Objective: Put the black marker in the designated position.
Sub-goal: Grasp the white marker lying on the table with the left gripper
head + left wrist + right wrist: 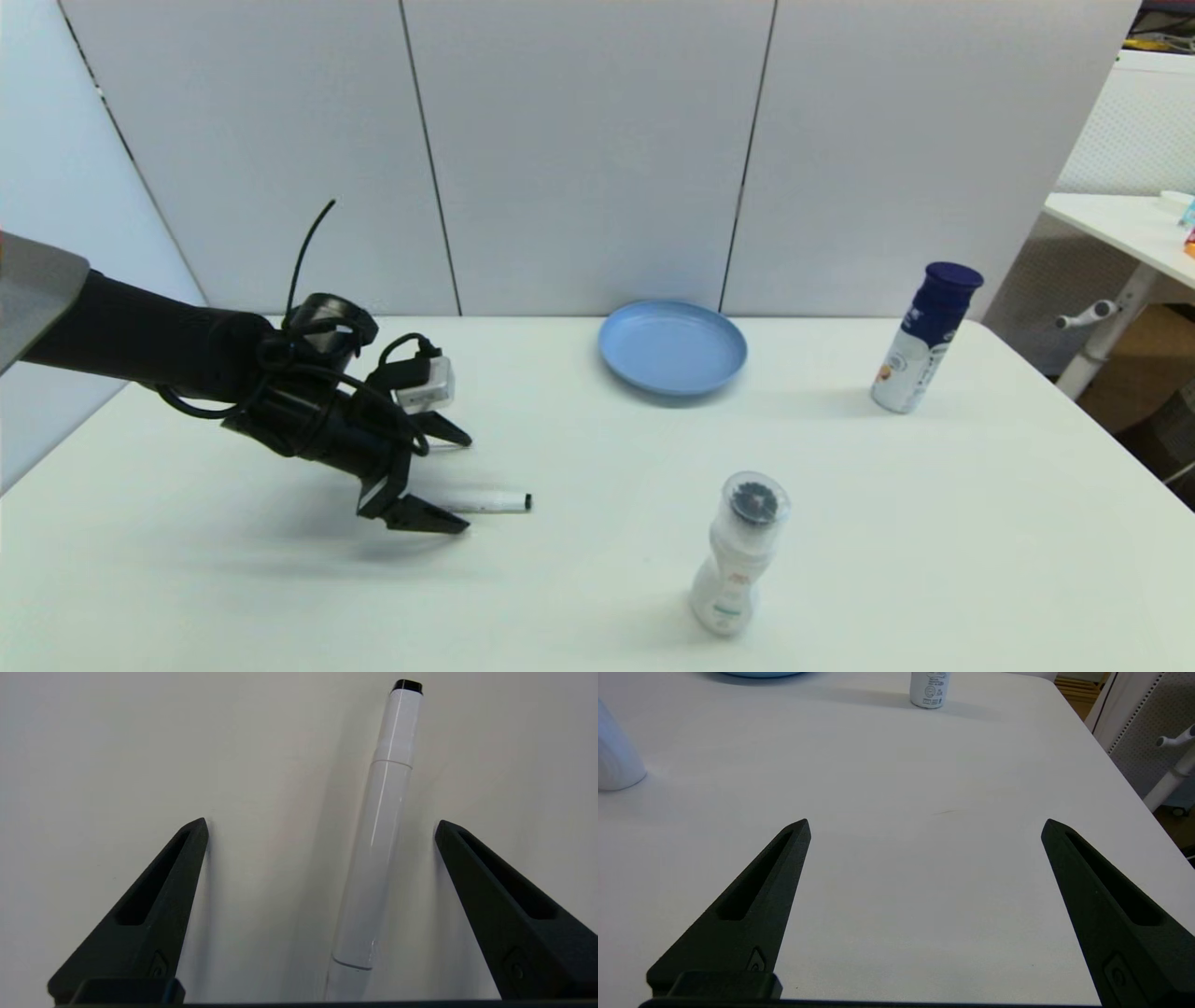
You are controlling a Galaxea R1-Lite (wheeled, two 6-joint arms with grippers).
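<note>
Black fingers of the left gripper [321, 826] stood wide open around the black marker [376, 849], which lay flat on the table [597, 560]. It looked ready to squeeze next. The right gripper [925, 823] waited open.

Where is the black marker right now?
In the head view, the black marker lies flat on the white table, on the robot's left, between the open fingers of the left gripper; the blue plate sits farther back.

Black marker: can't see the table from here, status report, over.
Left gripper open, low, straddling black marker lying flat on table. Right gripper open, parked, holding nothing. Nothing in the way.
</note>
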